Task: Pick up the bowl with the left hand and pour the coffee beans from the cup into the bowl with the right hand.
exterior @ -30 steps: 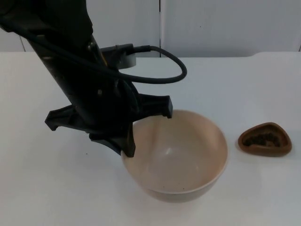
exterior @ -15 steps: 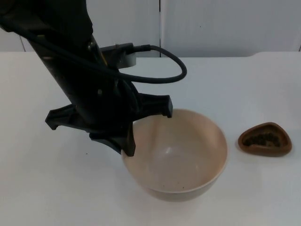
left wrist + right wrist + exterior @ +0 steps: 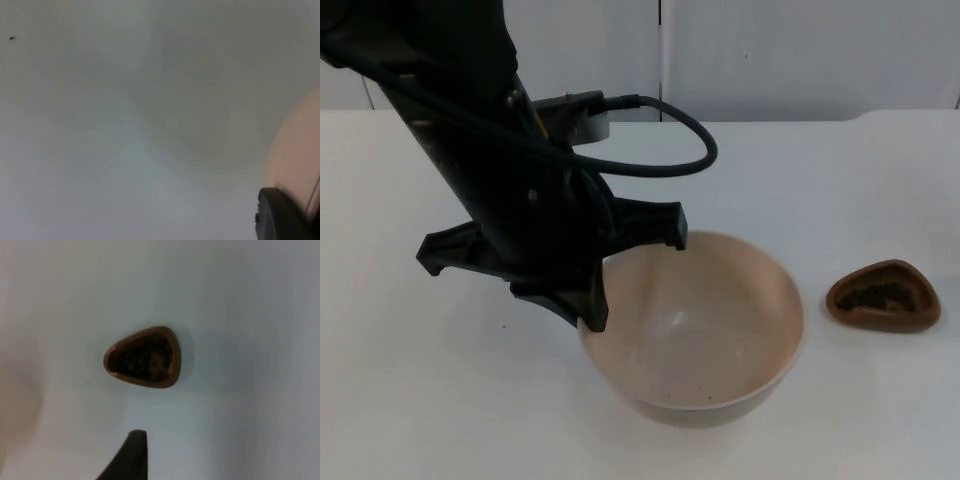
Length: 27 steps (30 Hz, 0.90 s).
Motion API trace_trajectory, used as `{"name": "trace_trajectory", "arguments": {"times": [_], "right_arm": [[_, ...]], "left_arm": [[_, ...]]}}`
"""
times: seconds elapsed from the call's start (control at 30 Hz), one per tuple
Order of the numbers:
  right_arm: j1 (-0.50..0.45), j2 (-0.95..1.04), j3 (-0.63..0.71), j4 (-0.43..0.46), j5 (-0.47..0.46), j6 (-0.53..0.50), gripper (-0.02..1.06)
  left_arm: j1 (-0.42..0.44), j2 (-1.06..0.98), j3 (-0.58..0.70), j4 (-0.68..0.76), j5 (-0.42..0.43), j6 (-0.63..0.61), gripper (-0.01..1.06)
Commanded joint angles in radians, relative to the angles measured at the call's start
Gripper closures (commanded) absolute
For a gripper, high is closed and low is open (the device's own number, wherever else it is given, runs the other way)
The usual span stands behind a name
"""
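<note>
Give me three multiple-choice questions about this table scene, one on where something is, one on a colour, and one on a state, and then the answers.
1. Where is the brown cup relative to the bowl?
A. inside it
B. apart from it, on the right arm's side
C. stacked under it

2. What colour is the bowl?
A. pale beige
B. blue
C. black

3. What is in the cup?
A. nothing
B. milk
C. dark coffee beans

Answers: 1 B, the cup stands on the table apart from the bowl. 2 A, its inside is beige. 3 C, the coffee beans lie inside. The left gripper is at the bowl's rim.
</note>
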Motion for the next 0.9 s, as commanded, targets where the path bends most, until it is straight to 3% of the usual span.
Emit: {"name": "trace_trajectory", "arguments": {"times": [0.0, 0.07, 0.13, 0.53, 0.87], "right_arm": [[0.033, 0.02, -0.008, -0.044, -0.019, 0.036, -0.01], [0.086, 0.069, -0.008, -0.114, -0.042, 0.107, -0.01], [0.1, 0.089, -0.008, -0.122, -0.052, 0.123, -0.01], [0.118, 0.309, -0.105, -0.115, -0.066, 0.188, 0.0], [0.152, 0.458, -0.112, -0.119, -0.127, 0.188, 0.0]], "left_arm": [[-0.006, -0.012, 0.004, 0.003, -0.004, -0.003, 1.05], [-0.006, -0.012, 0.004, 0.003, -0.004, -0.003, 1.05], [-0.006, -0.012, 0.004, 0.003, -0.004, -0.003, 1.05], [-0.006, -0.012, 0.004, 0.003, -0.004, -0.003, 1.05], [-0.006, -0.012, 0.004, -0.001, -0.004, -0.003, 1.05]]}}
